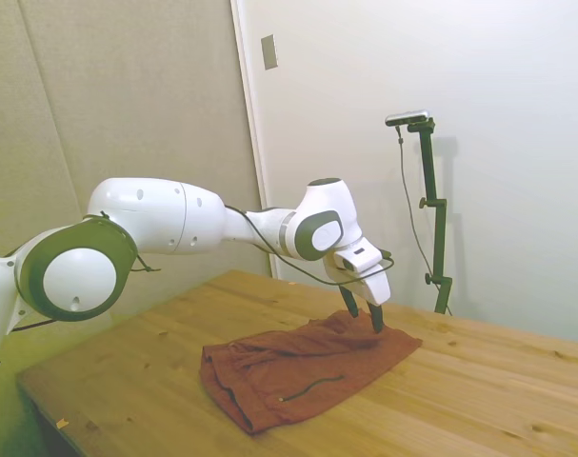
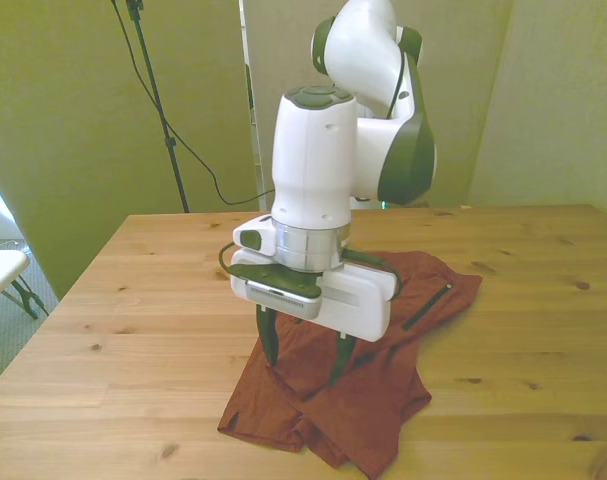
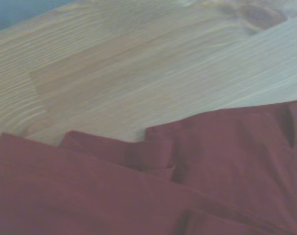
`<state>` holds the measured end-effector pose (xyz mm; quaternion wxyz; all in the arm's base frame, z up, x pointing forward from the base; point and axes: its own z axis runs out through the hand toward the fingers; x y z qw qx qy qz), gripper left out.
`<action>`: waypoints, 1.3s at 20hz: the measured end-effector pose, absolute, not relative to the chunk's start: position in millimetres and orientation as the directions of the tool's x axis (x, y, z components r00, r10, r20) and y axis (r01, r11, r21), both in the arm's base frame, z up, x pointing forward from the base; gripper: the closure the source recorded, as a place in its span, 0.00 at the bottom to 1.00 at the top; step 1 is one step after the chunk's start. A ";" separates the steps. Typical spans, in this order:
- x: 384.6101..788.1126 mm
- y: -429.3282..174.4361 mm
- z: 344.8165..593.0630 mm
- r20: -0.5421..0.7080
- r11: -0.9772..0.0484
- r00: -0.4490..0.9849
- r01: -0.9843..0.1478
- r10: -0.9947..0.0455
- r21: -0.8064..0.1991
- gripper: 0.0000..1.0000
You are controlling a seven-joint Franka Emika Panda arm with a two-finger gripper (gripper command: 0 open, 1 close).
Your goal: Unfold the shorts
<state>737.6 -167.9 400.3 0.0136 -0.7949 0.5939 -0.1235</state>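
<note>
The rust-red soft cloth shorts [image 2: 358,370] lie folded on the wooden worktop [image 2: 133,300]. The pincer [image 2: 303,360], spread and empty, hovers just above them; it should pinch only the top layer's edge.

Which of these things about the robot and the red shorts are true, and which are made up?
1. The shorts lie on the wooden table. True.
2. The gripper is shut tight on the cloth. False: its fingers stand apart, open, over the shorts.
3. The shorts are spread out flat. False: they lie folded and bunched, with layers overlapping.
4. A thin dark pocket slit shows on the shorts. True.
5. The shorts are blue. False: they are rust-red.
</note>
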 end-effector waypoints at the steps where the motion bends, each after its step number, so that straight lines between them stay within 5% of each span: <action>1: 737.8 -165.0 399.5 0.181 -0.297 0.268 -0.941 -0.946 -0.162 0.00; 26: 731.9 -187.6 367.6 0.159 -0.279 0.270 -0.960 -0.950 -0.035 0.00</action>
